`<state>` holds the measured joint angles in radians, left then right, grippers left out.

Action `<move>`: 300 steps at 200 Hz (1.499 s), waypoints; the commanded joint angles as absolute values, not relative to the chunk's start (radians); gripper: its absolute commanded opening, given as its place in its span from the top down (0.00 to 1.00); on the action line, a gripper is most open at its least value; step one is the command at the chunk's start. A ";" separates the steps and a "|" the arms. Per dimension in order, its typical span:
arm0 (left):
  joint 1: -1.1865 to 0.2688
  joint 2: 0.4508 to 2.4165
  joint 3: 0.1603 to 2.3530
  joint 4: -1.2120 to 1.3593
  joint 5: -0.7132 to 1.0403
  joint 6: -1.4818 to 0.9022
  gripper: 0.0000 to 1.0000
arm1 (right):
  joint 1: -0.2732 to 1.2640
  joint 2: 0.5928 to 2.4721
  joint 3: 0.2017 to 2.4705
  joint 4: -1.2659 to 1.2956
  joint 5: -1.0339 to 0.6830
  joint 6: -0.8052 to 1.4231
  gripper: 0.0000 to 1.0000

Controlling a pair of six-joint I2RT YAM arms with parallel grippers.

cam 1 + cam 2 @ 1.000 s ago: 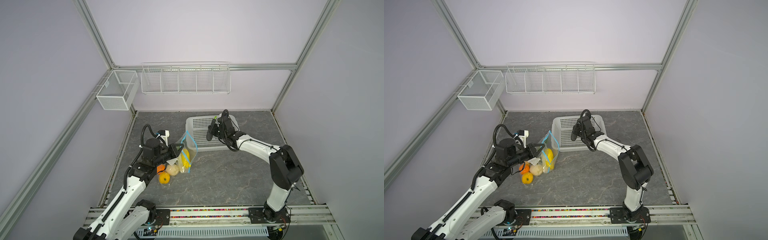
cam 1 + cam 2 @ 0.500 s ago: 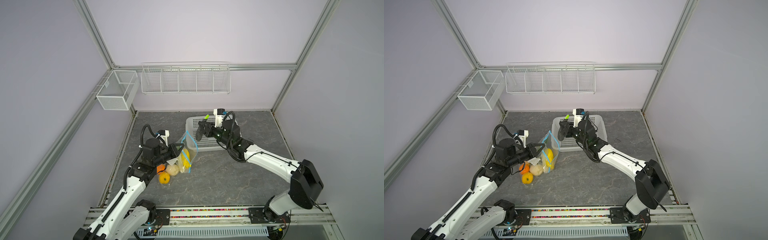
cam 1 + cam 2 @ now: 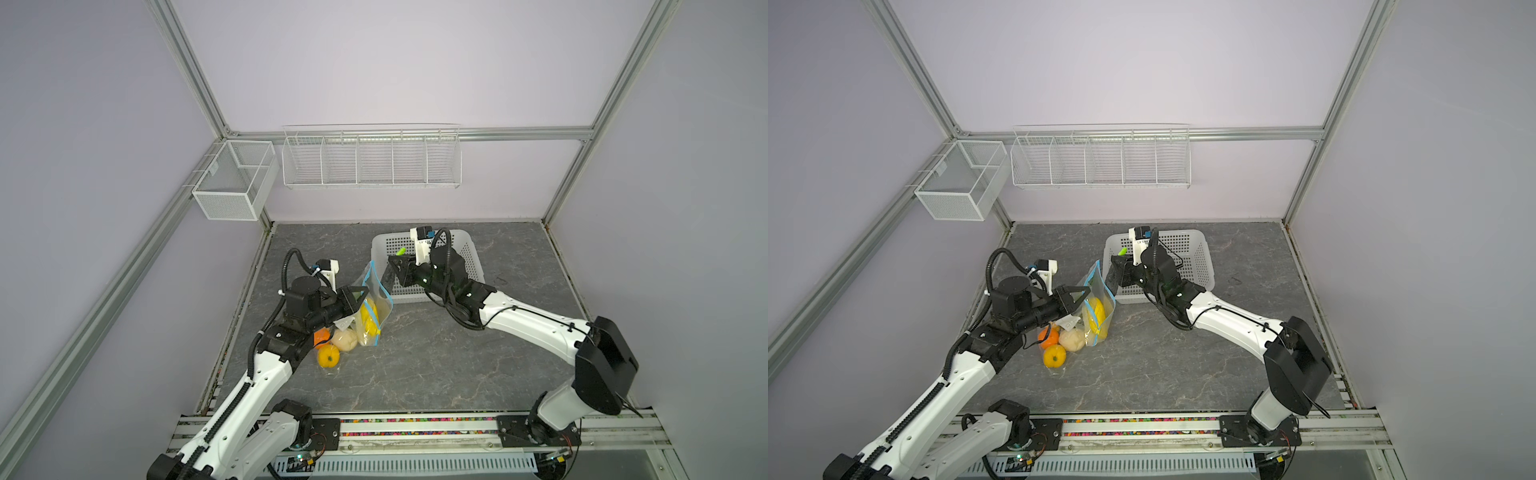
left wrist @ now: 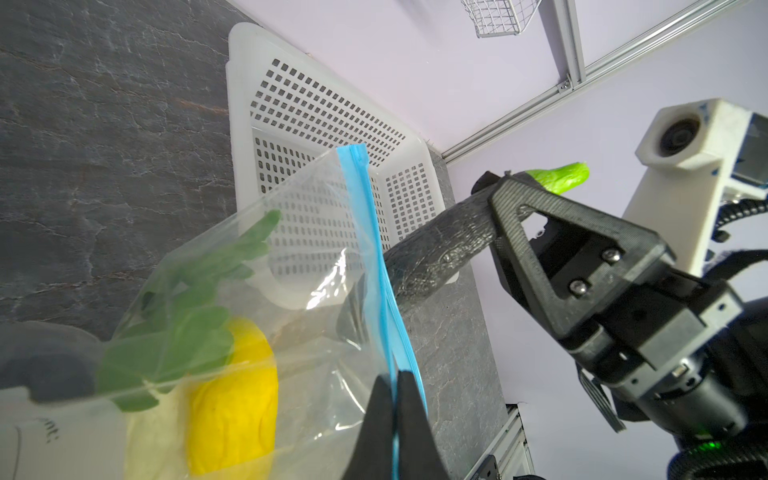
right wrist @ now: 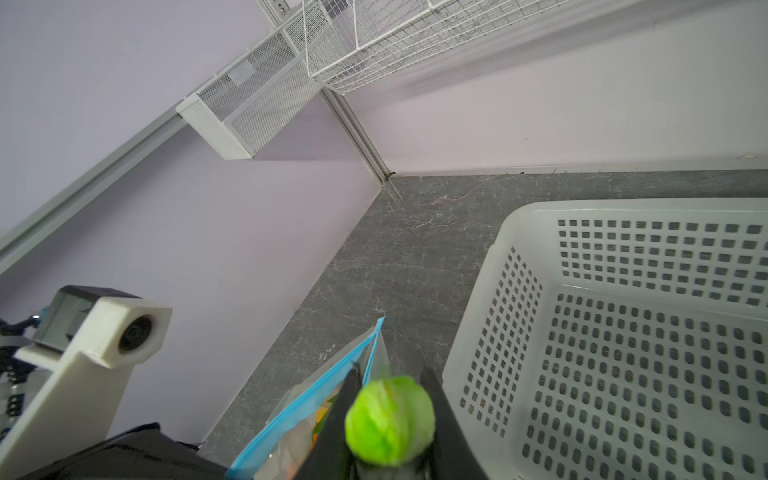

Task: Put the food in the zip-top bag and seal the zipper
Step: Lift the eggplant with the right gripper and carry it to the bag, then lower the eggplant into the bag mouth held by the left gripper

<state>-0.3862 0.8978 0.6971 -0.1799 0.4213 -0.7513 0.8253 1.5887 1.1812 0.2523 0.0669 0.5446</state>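
Limp zip-top bag [image 4: 291, 291] held upright just beside the basket [image 4: 316, 112].
Left gripper [image 4: 395, 376] pinches its stiffer zipper [image 4: 365, 232], likely the surest hold; right gripper [image 5: 390, 386] clamps a light, rigid dark vegetable [image 4: 436, 249] at the basket's edge.

We see the left gripper [image 3: 362, 296] pinching the zip-top bag [image 3: 384, 305] upright, yellow food [image 3: 369, 313] inside; the right gripper [image 3: 394, 266] holds a dark green-tipped piece [image 3: 389, 277] against its blue edge, beside the basket [image 3: 471, 253]

Robotics lab cell, alu frame [image 3: 190, 70], plain lilac walls [image 3: 395, 62], wall wire baskets [image 3: 371, 166], 2 rail-mounted arms [image 3: 536, 328]
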 commanded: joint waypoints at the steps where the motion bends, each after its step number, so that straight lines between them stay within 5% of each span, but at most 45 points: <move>1: -0.383 0.905 0.716 -0.147 0.429 -0.756 1.00 | 0.815 1.550 1.233 0.189 0.137 0.472 0.92; 93: -0.384 0.894 0.724 -0.162 0.418 -0.759 1.00 | 0.840 1.424 1.193 0.233 0.085 0.501 0.91; 300: -0.384 0.813 0.756 -0.213 0.372 -0.760 1.00 | 0.937 1.606 1.193 0.206 -0.020 0.741 0.86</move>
